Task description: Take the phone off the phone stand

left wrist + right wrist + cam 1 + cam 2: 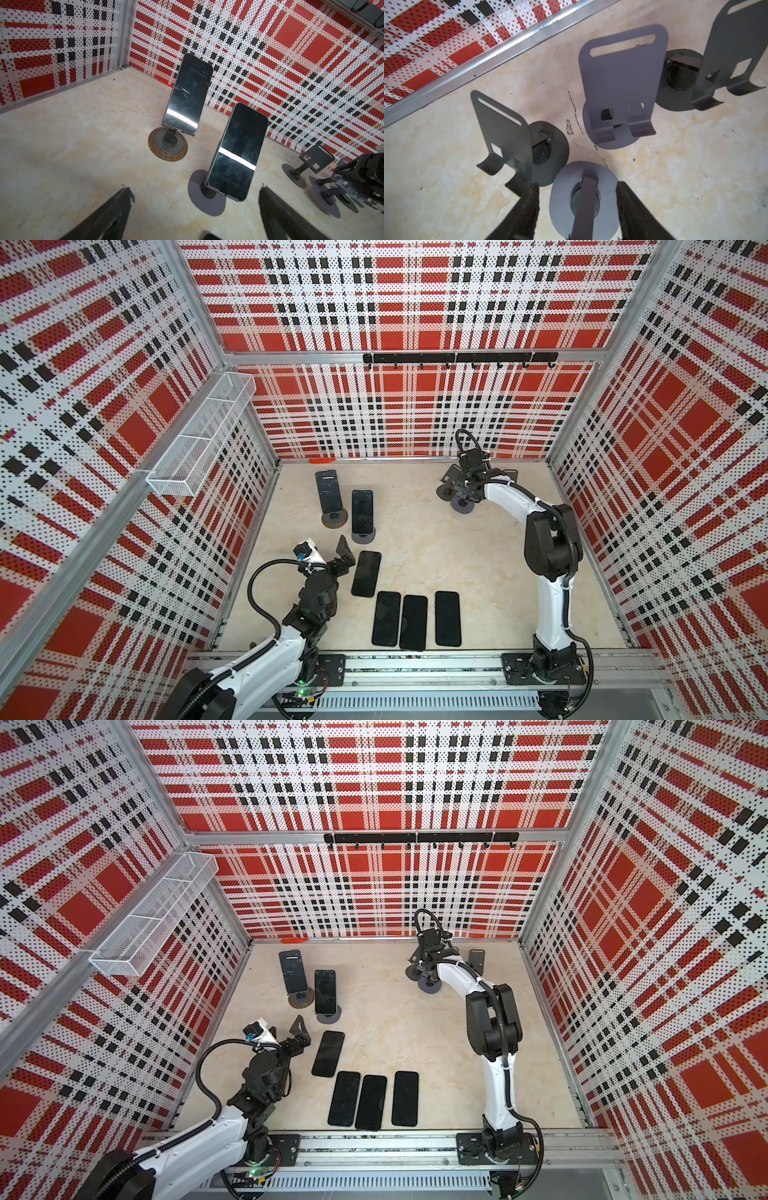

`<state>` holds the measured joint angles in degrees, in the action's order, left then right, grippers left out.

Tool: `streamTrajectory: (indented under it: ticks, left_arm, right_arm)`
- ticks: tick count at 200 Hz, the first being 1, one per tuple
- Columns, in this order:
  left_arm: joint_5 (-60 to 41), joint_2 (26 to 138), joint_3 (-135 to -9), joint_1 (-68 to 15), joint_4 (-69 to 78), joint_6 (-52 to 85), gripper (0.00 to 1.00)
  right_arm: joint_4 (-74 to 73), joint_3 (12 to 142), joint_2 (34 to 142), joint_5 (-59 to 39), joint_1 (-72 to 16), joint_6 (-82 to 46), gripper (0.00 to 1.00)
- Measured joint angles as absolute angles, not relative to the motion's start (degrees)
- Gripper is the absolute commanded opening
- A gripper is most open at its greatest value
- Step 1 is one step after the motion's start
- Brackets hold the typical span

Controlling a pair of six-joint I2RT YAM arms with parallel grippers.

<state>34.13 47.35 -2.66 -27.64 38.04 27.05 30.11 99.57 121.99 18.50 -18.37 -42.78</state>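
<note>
Two dark phones stand on stands at the back left. The farther phone [328, 491] [190, 93] is on a stand with a wood-rimmed base [334, 517] [164, 149]. The nearer phone [362, 512] [236, 149] is on a stand with a grey base [363, 536] [199, 199]. My left gripper [347, 558] [195, 190] is open and holds nothing. It hovers in front of the nearer phone, apart from it. At the back right, my right gripper [463, 495] [578, 186] has its jaws closed on an empty grey stand [583, 199], holding it.
Several phones lie flat on the floor, one [366, 573] beside my left gripper and three [413, 622] near the front rail. More empty stands [623, 72] [500, 128] cluster around the right gripper. A wire basket [199, 435] hangs on the left wall, a hook rail [457, 358] on the back wall.
</note>
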Motion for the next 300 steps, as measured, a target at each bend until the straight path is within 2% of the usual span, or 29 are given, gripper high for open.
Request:
streamTrajectory:
  ticks: [31,82,106,125,189,224,259,300]
  left_arm:
    - [33.52,47.27,-2.68,-27.4,38.13,27.0,0.98]
    - [35.4,44.97,-3.18,-27.33,35.88,28.58,0.98]
    - [37.1,42.87,-3.27,-27.31,34.22,30.39,0.98]
    - [34.39,42.74,-3.27,-27.29,35.2,30.06,0.98]
    - [29.58,45.65,-3.27,-27.29,37.52,29.56,0.98]
    - [26.46,45.89,-6.61,-27.29,35.31,29.06,0.98]
    - [26.89,46.85,-18.0,-27.38,24.32,28.91,0.98]
    - [26.44,52.95,-36.82,-27.35,7.29,29.43,0.98]
  right_arm:
    - [30.46,99.59,123.07,19.09,-18.37,-42.26,0.6]
    - [30.63,99.61,123.15,18.79,-18.35,-42.04,0.78]
    - [30.7,99.55,122.96,18.35,-18.35,-42.15,0.82]
    - [30.39,97.65,121.08,17.91,-18.35,-42.33,0.85]
    - [27.83,87.05,103.33,16.78,-18.28,-40.05,0.92]
    - [23.24,75.9,91.98,16.82,-18.22,-37.89,0.94]
    - [16.45,62.54,83.29,17.89,-18.2,-35.33,0.97]
    - [1.23,39.92,69.36,16.43,-18.2,-30.39,1.0]
